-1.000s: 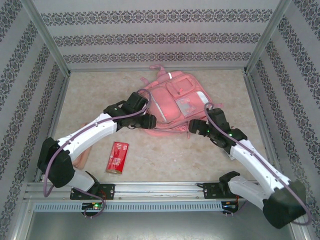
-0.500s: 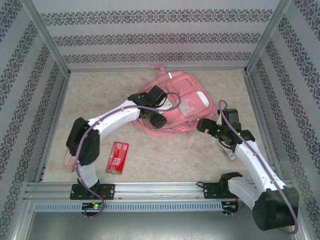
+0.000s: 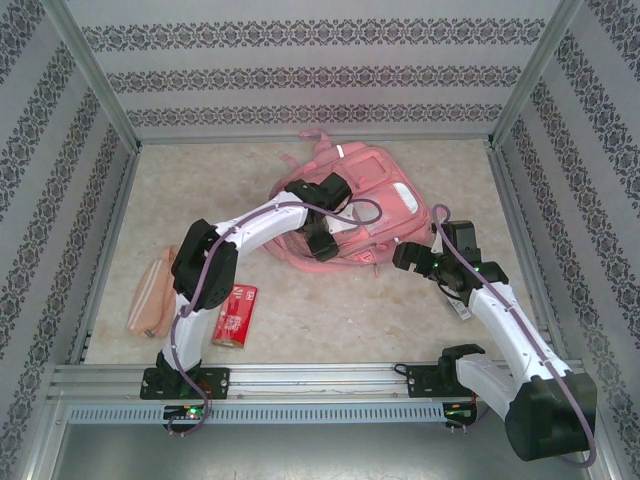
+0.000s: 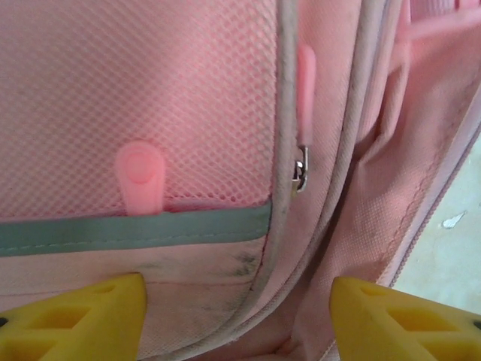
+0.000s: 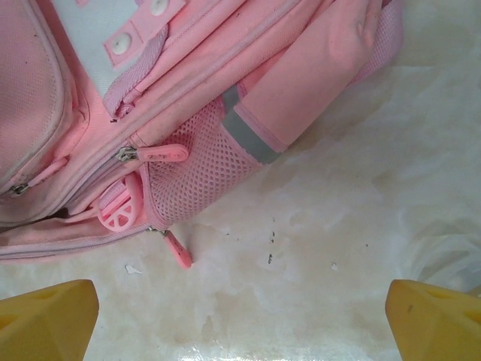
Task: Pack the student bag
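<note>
Left gripper [image 4: 237, 320]: fingers seen apart, nothing clamped. Bag [image 4: 188, 90] pressed close beneath and ahead, zip pull [image 4: 301, 169] just ahead between fingertips. Right gripper [image 5: 240, 316]: fingers spread wide over table [image 5: 338, 226], bag ahead-left, untouched.

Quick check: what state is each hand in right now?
Left hand: open, over the soft pink fabric backpack, gripping nothing.
Right hand: open and empty, over the pale table beside the backpack.

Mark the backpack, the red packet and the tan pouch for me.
backpack [image 3: 372, 172], top view, upper front panel
red packet [image 3: 236, 314], top view, middle of its face
tan pouch [image 3: 152, 292], top view, middle of its body
</note>
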`<state>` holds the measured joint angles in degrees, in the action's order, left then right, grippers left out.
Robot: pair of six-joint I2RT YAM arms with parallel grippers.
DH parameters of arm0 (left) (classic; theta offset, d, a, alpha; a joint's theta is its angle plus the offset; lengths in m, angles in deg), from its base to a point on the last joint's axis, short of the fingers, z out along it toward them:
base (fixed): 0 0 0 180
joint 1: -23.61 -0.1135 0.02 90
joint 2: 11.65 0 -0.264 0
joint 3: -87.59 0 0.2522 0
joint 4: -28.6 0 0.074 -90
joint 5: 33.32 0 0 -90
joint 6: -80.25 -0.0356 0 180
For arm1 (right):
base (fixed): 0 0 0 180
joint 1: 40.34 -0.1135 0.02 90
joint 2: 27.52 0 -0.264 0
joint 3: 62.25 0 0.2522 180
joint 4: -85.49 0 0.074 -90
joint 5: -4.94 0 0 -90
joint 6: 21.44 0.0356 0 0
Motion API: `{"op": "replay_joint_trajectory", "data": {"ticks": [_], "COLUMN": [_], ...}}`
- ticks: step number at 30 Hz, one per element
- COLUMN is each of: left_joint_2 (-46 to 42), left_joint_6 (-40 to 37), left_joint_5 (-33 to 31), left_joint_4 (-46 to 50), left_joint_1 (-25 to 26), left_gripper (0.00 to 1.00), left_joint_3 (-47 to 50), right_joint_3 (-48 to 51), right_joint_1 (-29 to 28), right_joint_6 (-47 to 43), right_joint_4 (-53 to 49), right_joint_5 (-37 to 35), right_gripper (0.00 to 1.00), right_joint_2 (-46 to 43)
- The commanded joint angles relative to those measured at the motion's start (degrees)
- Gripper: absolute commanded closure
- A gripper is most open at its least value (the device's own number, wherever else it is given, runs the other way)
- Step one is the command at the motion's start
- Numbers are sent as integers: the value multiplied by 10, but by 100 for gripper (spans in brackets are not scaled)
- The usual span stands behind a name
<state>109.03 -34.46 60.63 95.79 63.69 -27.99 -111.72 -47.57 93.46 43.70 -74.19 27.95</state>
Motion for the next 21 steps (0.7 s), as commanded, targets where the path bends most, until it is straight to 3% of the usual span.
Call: {"op": "replay_joint_trajectory", "data": {"ticks": [1,4,6,7,9,12,19,21], "left_joint_2": [15,10,12,13,10,-20,-109,-128], "left_joint_6": [-42,-53,-64,-69,-67,-59,-68,-81], "left_joint_5": [0,-43,-79,-82,-90,-79,-56,-45], "left_joint_4": [54,11,-27,-32,-46,-77,-162,-164], "left_joint_1": [6,6,6,6,6,6,4,4], "left_gripper": [34,35,42,49,84,100,100,100], "left_joint_3": [-12,6,12,9,-1,4,68,78], "right_joint_3": [-3,-10,-11,-11,-13,-31,-157,-180], "right_joint_1": [3,3,3,3,3,1,-35,-45], "right_joint_6": [-17,-18,-17,-16,-11,-15,-112,-186], "right_joint_4": [4,5,10,11,9,-19,-90,-93], "right_joint_5": [20,32,40,42,44,29,19,57], "right_gripper": [4,5,7,8,11,16,23,23], "right_joint_2": [12,26,34,37,40,49,153,183]}}
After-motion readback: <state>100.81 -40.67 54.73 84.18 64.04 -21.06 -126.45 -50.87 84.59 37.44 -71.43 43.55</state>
